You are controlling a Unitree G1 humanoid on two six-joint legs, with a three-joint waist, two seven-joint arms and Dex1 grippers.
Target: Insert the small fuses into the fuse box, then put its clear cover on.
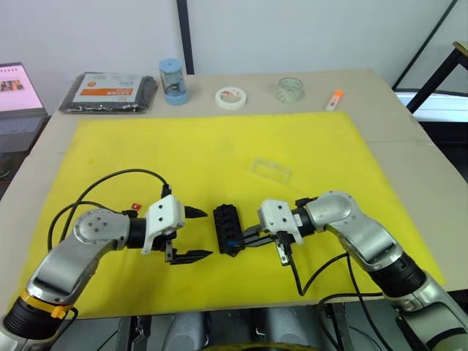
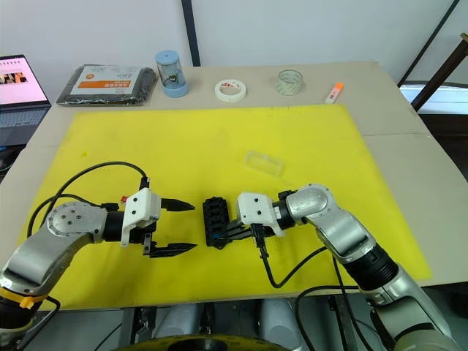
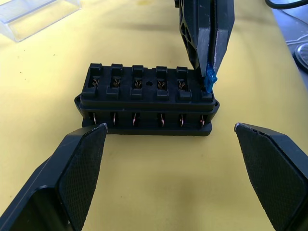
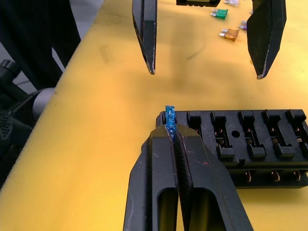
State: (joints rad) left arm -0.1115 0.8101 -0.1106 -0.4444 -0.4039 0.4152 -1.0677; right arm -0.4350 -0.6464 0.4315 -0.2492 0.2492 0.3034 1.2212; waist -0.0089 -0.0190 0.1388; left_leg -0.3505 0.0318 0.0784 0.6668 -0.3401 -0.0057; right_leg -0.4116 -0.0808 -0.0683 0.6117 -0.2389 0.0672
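The black fuse box (image 1: 227, 228) lies on the yellow mat (image 1: 219, 153) between my grippers, its slots showing bare metal contacts (image 3: 137, 84). My right gripper (image 1: 245, 241) is shut on a blue fuse (image 4: 169, 117) and holds it at the corner slot at the box's near end. My left gripper (image 1: 202, 234) stands open just left of the box, touching nothing. The clear cover (image 1: 271, 170) lies on the mat behind the box. A red fuse (image 1: 135, 207) sits behind my left wrist. Green (image 4: 220, 13) and orange (image 4: 231, 33) fuses lie loose beyond the left gripper.
Along the table's far edge stand a black packet with an orange label (image 1: 110, 91), a blue cylinder (image 1: 173, 80), a white tape roll (image 1: 230, 97), a clear tape roll (image 1: 289, 89) and an orange marker (image 1: 334, 99). A laptop (image 1: 18, 95) sits far left.
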